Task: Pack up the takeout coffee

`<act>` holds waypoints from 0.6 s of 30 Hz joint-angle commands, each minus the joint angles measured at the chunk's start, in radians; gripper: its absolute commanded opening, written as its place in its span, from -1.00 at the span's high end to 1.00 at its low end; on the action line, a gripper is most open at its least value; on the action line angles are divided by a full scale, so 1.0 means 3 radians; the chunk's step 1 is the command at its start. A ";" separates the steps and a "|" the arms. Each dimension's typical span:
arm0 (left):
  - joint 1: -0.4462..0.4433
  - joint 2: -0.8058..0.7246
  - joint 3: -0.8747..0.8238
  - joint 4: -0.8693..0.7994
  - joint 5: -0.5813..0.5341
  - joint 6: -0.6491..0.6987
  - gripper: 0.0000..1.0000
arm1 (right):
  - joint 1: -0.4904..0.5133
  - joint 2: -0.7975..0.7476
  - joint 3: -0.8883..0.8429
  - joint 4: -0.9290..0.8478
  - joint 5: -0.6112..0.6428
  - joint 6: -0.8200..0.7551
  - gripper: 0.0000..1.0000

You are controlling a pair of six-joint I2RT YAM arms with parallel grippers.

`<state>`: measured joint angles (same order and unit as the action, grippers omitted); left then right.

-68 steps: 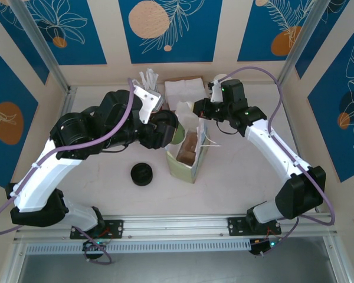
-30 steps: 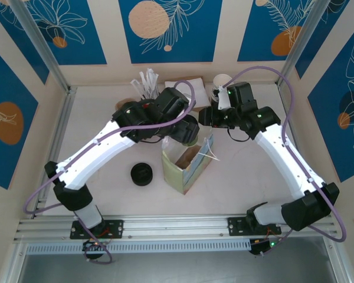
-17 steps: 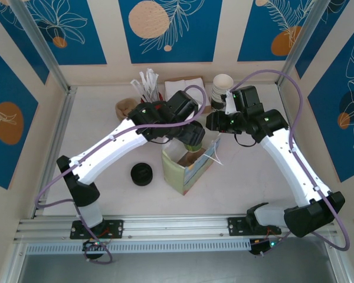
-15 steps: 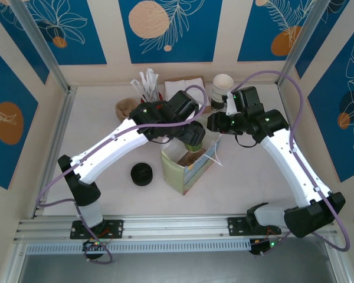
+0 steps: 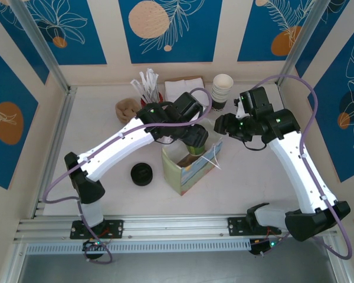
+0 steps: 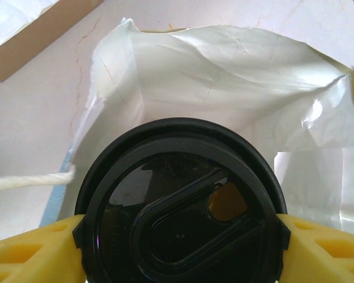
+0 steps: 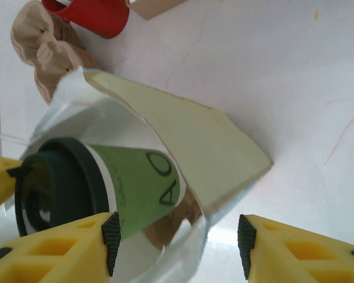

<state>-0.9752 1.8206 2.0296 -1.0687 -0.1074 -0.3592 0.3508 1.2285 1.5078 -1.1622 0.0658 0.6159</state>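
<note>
The takeout coffee, one cup with green wall and black lid, sits tilted in the open mouth of the paper bag, its base below the bag's rim and its lid above. The left pincer is clamped on the lid from both sides. In the left wrist view the bag's white inner walls stand clear of the lid on the far side and on the right, and a string handle lies just beside it on the left. The right pincer stands apart, and a loose edge of the bag lies between its fingers without being gripped. The bag stands mid-bench, with bare surface in front and to the right. Count: one bag, one pile of black lids near its left, one stack of cups at the back, one stack of brown pulp cup carriers.
</note>
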 commanded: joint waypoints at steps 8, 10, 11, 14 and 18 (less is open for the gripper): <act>0.0037 0.0095 -0.0021 0.0108 0.0085 0.0044 -0.48 | 0.0003 -0.0198 -0.0464 -0.0064 -0.0271 0.0388 -0.15; 0.0037 0.0112 -0.0027 0.0106 0.0095 0.0047 -0.47 | 0.0008 -0.0187 -0.0536 0.0011 -0.0342 0.0420 -0.15; 0.0039 0.0117 -0.0027 0.0108 0.0102 0.0047 -0.48 | 0.0019 -0.0176 -0.0556 0.0044 -0.0361 0.0434 -0.15; 0.0039 0.0129 -0.0035 0.0110 0.0105 0.0047 -0.47 | 0.0035 -0.0140 -0.0604 0.0093 -0.0373 0.0443 -0.15; 0.0045 0.0129 -0.0055 0.0106 0.0083 0.0055 -0.47 | 0.0038 -0.0106 -0.0652 0.0133 -0.0382 0.0423 -0.12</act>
<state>-0.9749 1.8492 2.0220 -1.0466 -0.0959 -0.3565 0.3542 1.1835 1.3308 -1.1313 -0.0204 0.7261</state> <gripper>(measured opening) 0.739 0.564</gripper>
